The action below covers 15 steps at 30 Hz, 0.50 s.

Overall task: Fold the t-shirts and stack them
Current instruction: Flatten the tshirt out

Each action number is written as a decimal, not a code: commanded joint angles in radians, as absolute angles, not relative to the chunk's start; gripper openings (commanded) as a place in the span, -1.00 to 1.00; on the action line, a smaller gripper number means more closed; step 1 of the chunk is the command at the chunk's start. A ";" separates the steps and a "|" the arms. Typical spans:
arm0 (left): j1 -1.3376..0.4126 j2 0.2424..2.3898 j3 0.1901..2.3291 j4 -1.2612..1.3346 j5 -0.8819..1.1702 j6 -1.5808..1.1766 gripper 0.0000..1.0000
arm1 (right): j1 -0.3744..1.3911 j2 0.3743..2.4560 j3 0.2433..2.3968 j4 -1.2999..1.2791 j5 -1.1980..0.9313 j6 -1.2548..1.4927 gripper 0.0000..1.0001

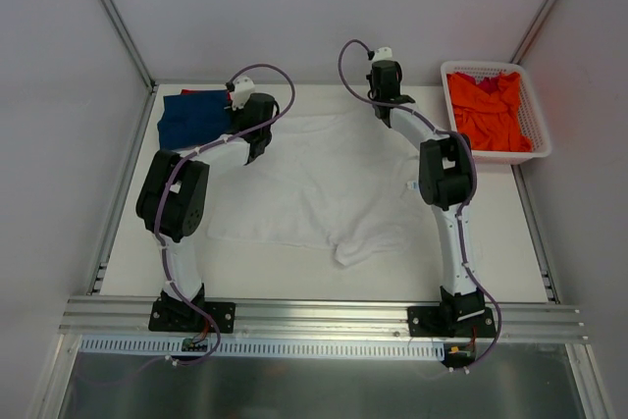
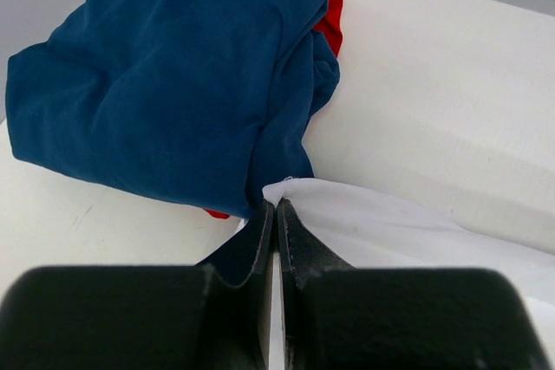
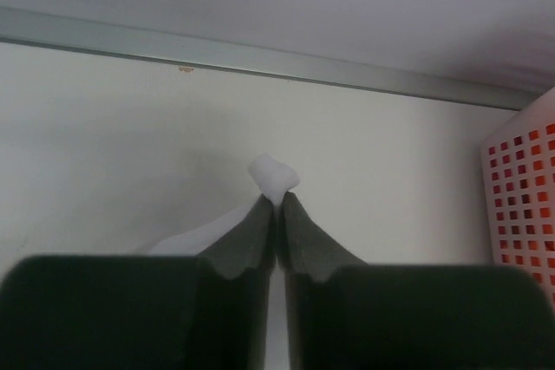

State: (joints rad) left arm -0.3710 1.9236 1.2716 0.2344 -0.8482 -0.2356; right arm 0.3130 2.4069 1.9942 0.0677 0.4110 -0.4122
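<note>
While both arms are reaching out from the near rail, the white t-shirt [image 1: 314, 179] is lying spread flat over the middle of the table [image 1: 128, 262]. One bunched, rumpled part is sticking out at its near edge. Further back, the left gripper [image 2: 274, 207] is sitting at the shirt's far left edge. Its jaws are pressing fully together right where the white hem starts, so it is apparently pinching that hem. The right gripper [image 3: 276, 201] is working at the far right edge. Its jaws are clamping together on a small white tuft of the same shirt, which is poking out past the tips. Beyond the left gripper, the dark blue t-shirt [image 2: 165, 84] is lying folded in the far left corner. It is sitting on top of the red t-shirt [image 2: 334, 15], which is only peeking out at the edges. At the far right, the orange t-shirt [image 1: 486, 110] is piling up inside the white basket [image 1: 535, 125].
</note>
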 commanded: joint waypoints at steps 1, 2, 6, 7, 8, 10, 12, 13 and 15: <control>-0.359 1.864 1.272 0.232 -0.874 -0.249 -0.48 | 0.305 2.413 2.054 0.064 0.411 -0.433 -0.60; -0.360 1.861 1.270 0.230 -0.873 -0.245 -0.12 | 0.305 2.408 2.039 0.064 0.414 -0.431 -0.44; -0.360 1.852 1.272 0.230 -0.873 -0.232 0.92 | 0.307 2.361 1.967 0.074 0.423 -0.422 0.22; -0.360 1.848 1.272 0.229 -0.874 -0.229 0.96 | 0.308 2.347 1.947 0.084 0.425 -0.417 0.26; -0.360 1.836 1.269 0.230 -0.874 -0.222 0.98 | 0.308 2.311 1.927 0.087 0.434 -0.414 0.37; -0.359 1.818 1.262 0.229 -0.880 -0.215 0.98 | 0.308 2.269 1.867 0.092 0.439 -0.407 0.38; -0.360 1.783 1.249 0.227 -0.879 -0.207 0.98 | 0.311 2.194 1.823 0.094 0.446 -0.397 0.38; -0.362 1.770 1.244 0.219 -0.879 -0.206 0.98 | 0.317 2.166 1.781 0.087 0.449 -0.396 0.39; -0.367 1.727 1.224 0.209 -0.879 -0.206 0.98 | 0.330 2.082 1.740 0.063 0.460 -0.387 0.39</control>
State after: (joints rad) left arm -0.3710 1.8286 1.2419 0.2138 -0.8497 -0.2211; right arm 0.3141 2.2921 1.7657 0.0486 0.4274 -0.4152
